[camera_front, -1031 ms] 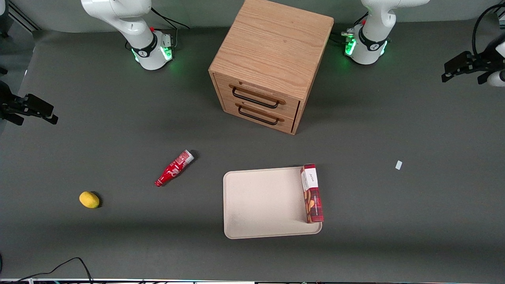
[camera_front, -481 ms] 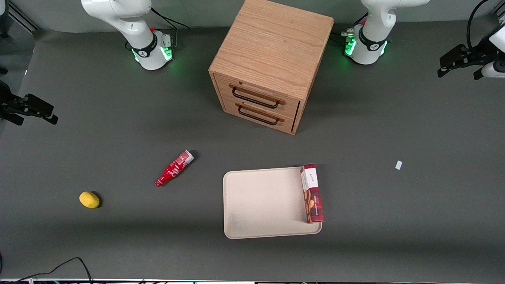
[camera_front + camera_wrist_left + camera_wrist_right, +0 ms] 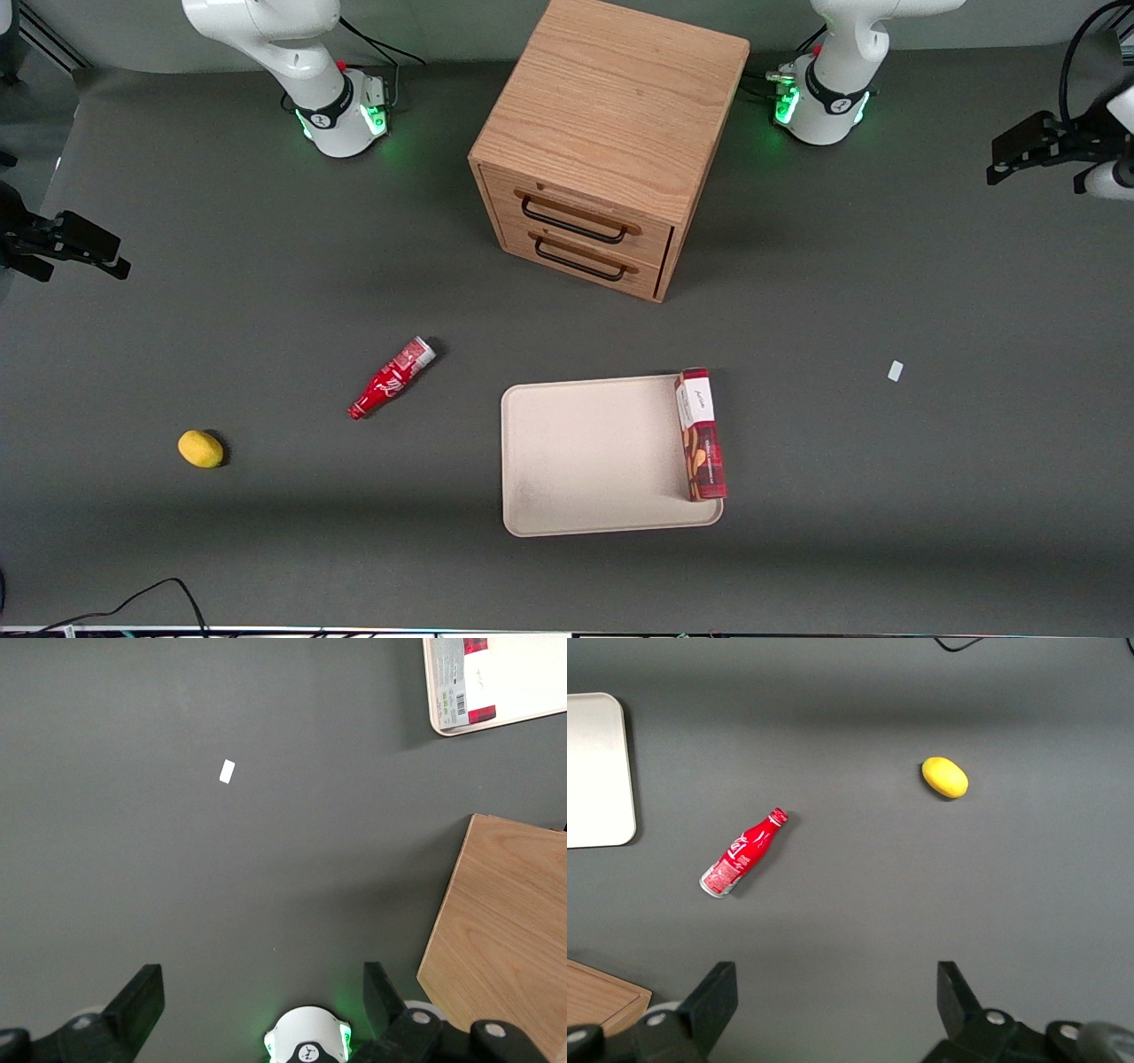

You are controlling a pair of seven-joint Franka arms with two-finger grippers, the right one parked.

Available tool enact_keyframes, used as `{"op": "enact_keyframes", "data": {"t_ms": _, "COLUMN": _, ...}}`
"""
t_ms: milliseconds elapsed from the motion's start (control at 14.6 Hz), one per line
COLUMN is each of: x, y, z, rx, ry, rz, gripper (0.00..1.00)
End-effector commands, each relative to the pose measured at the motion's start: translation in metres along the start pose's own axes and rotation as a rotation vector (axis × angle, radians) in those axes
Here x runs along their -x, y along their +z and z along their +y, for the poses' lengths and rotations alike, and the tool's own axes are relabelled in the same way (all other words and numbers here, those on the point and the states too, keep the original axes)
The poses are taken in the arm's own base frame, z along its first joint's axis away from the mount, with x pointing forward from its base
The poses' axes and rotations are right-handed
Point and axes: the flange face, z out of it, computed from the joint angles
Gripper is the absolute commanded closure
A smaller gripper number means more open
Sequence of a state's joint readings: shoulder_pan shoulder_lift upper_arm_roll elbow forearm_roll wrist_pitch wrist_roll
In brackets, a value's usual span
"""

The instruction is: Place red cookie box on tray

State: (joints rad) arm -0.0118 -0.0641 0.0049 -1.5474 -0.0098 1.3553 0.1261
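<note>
While the red cookie box (image 3: 701, 434) stays on the tray's (image 3: 585, 461) edge, gripper (image 3: 1036, 151), wide apart, has risen slightly, well away from tray.

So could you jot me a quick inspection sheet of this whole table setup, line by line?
Surface: dark grey table, one small white scrap on it.
Job's things: red cookie box lies on the tray, along the tray edge toward the working arm's end.
Clutter: red bottle on its side; yellow lemon toward the parked arm's end; wooden drawer cabinet, both drawers shut.
Grippers: gripper raised near the working arm's end, fingers open, empty.
Cables: black cable at the table edge nearest the camera.
Surroundings: arm bases glowing green.
</note>
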Motion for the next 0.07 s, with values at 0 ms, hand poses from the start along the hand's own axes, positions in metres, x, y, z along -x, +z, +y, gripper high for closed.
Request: {"op": "enact_keyframes", "data": {"t_ms": 0, "x": -0.0054, "y": -0.0086, "z": -0.0002, "rx": -0.004, "ry": 0.011, "rz": -0.020, "gripper": 0.00}}
